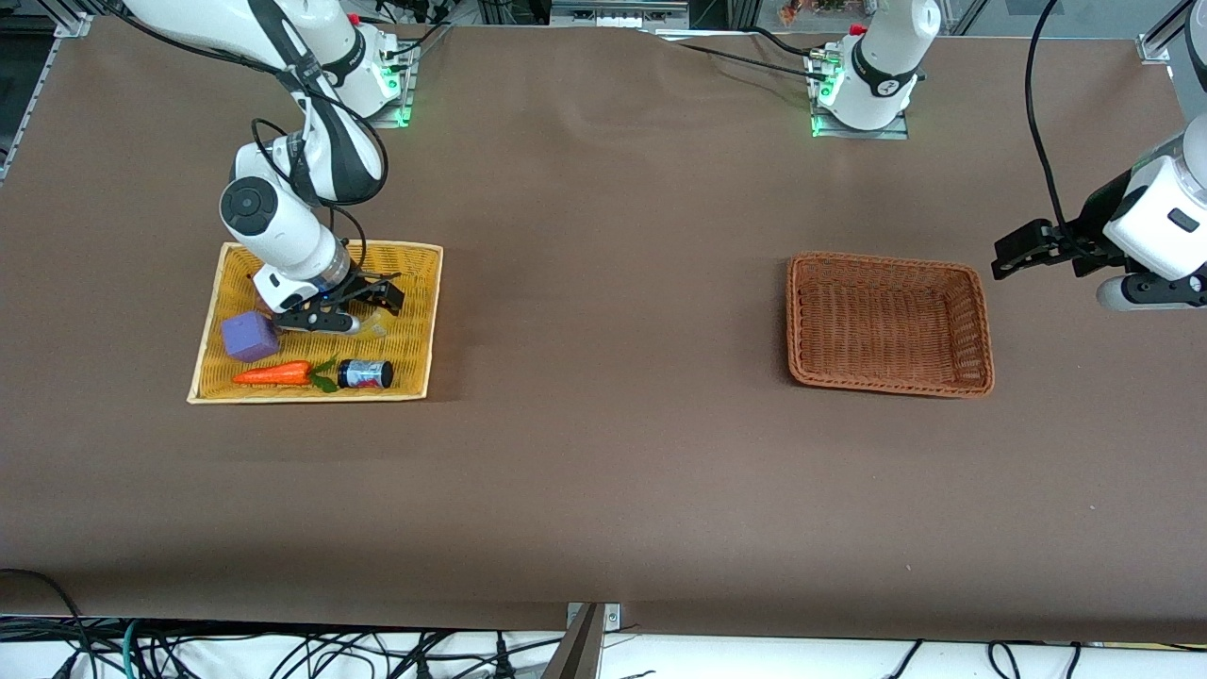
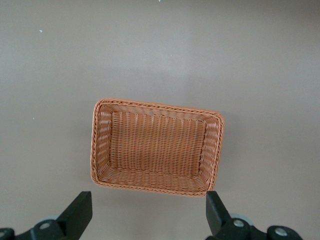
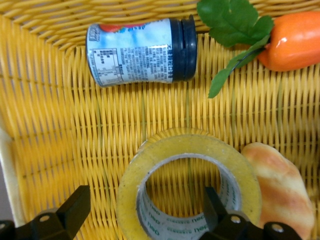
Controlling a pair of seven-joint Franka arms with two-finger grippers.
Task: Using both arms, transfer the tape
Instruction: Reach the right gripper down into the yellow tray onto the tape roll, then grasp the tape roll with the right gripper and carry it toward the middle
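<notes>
The tape (image 3: 190, 185) lies flat in the yellow tray (image 1: 415, 311), hole up, its grey core showing. The right gripper (image 3: 142, 212) is down over it with its fingers (image 3: 75, 207) spread wide: one fingertip stands inside the ring's hole against the inner wall, the other outside the roll over bare wicker, so one side of the ring sits between them. Nothing is clamped yet.

Just beside the tape, on the outer side of the finger in the hole, lies a croissant toy (image 3: 280, 187), touching or nearly touching the roll. Ahead of the fingertips lies a small jar (image 3: 142, 50) on its side, black cap toward a carrot (image 3: 295, 40) with green leaves. In the front view the jar (image 1: 365, 374) and carrot (image 1: 273, 373) lie along the tray's edge nearest the camera, and a purple cube (image 1: 250, 336) sits next to the right gripper (image 1: 363, 311), toward the right arm's end of the table.

The left gripper (image 1: 1014, 253) waits in the air past the brown basket (image 1: 981, 321), toward the left arm's end of the table. Its fingers (image 2: 80, 212) are wide apart, holding nothing; in its wrist view the basket (image 2: 97, 150) shows between and ahead of them.
</notes>
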